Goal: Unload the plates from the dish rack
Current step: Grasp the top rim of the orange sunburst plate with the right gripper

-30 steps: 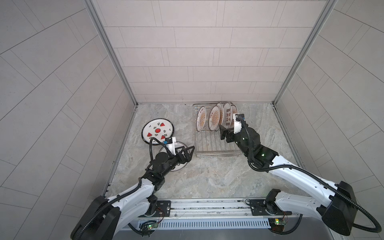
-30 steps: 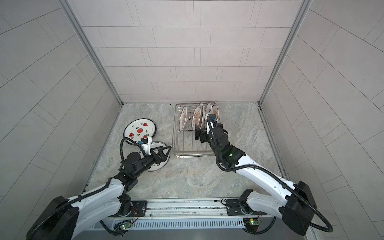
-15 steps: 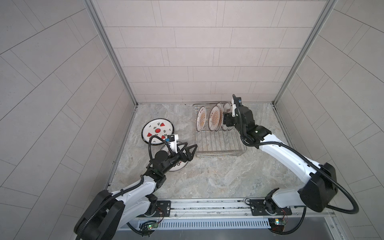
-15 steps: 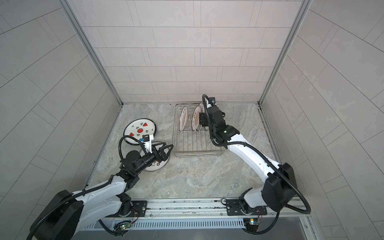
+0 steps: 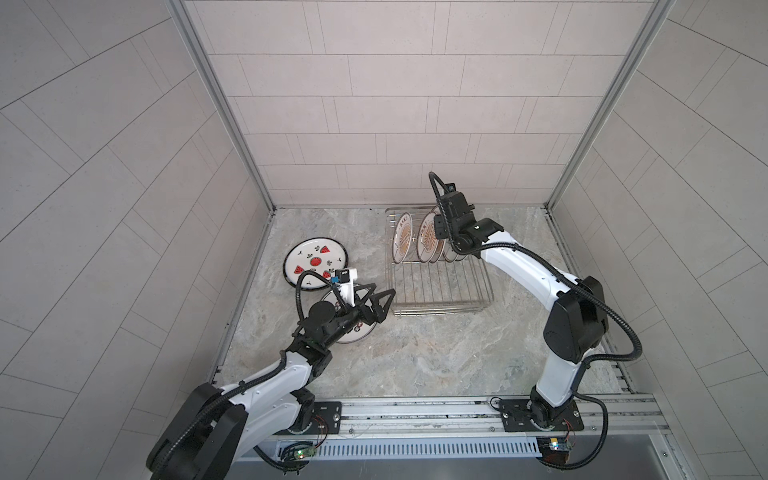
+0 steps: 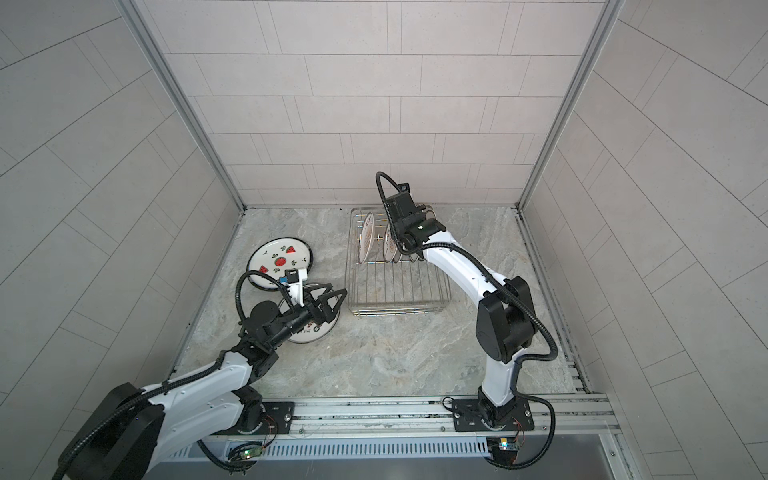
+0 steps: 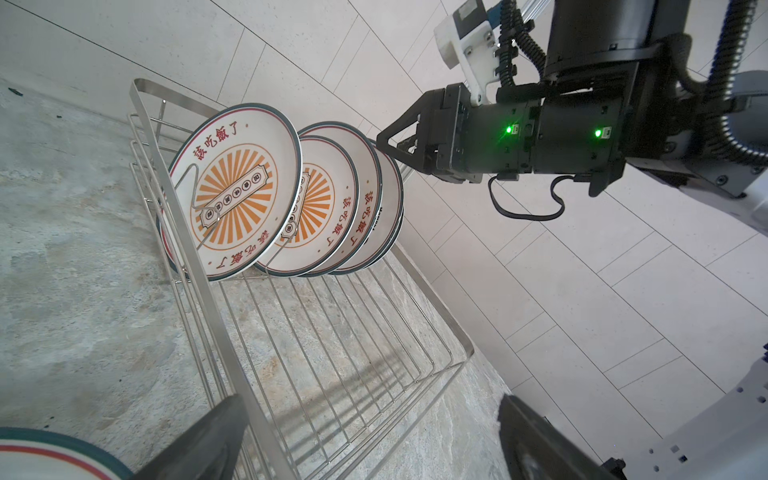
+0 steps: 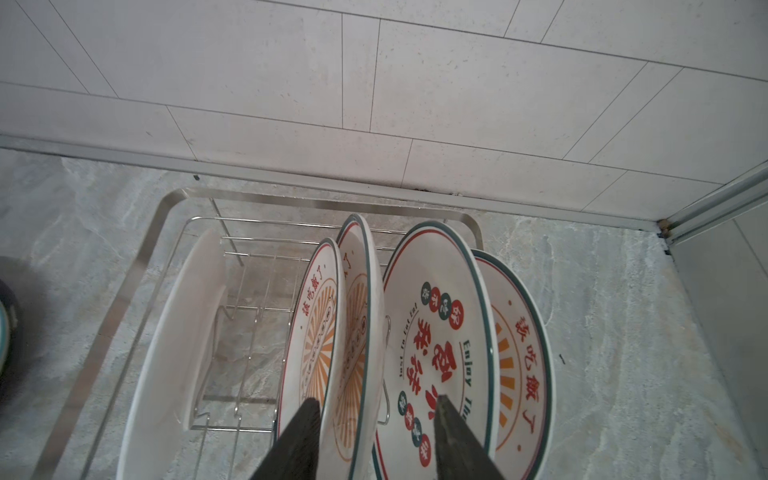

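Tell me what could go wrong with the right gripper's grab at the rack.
1. The right gripper appears to straddle two close rims, the middle sunburst plate and the Enjoy-lettered plate; closing may pinch both.
2. Lifting one could drag its leaning neighbour or snag a prong of the dish rack.

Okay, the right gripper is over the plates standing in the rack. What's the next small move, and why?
Probably close the right gripper on the rim between its fingers, before any lift. They straddle a rim among the upright plates in the rack, with a gap showing, and the plates stand crowded, so lifting now might slip.
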Controlling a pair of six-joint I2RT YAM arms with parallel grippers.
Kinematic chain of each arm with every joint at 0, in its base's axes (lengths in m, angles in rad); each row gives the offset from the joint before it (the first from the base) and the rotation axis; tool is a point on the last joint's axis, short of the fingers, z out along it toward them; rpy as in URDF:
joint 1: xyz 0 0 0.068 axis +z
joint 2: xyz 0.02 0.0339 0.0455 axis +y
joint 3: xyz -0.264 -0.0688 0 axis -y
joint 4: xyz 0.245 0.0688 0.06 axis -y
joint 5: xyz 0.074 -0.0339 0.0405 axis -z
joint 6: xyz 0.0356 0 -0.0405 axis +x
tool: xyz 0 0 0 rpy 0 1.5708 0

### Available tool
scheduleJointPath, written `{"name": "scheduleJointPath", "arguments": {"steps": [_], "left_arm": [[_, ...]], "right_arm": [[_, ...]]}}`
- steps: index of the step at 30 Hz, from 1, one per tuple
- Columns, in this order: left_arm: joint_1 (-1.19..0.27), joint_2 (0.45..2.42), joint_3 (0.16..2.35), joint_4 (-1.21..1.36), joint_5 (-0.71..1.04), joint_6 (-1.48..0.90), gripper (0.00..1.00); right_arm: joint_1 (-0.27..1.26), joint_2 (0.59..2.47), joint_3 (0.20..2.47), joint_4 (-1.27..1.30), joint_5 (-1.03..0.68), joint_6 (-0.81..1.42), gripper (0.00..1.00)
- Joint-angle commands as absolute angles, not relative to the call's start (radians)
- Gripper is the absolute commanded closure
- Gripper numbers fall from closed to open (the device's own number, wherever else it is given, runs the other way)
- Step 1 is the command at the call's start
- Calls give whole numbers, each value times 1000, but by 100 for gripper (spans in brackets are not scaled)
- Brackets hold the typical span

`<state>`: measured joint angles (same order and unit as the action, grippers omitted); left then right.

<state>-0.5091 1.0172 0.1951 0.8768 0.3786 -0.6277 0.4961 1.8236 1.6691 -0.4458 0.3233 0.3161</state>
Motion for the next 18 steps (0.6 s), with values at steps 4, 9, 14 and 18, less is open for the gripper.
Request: {"name": "scheduleJointPath", "arguments": {"steps": [4, 9, 14, 18], "left_arm": [[-514, 1019, 212, 893, 371, -609, 0], [-515, 1031, 212, 905, 376, -615, 0], [-514, 1032, 209, 910, 374, -621, 0], [-515, 1031, 208, 911, 374, -624, 0]], "right_arm": [[491, 1912, 1780, -565, 383, 314, 61], [489, 1963, 1830, -595, 382, 317, 68], [485, 1999, 1862, -604, 374, 331, 70], [484, 2018, 1873, -606, 376, 342, 73]]}}
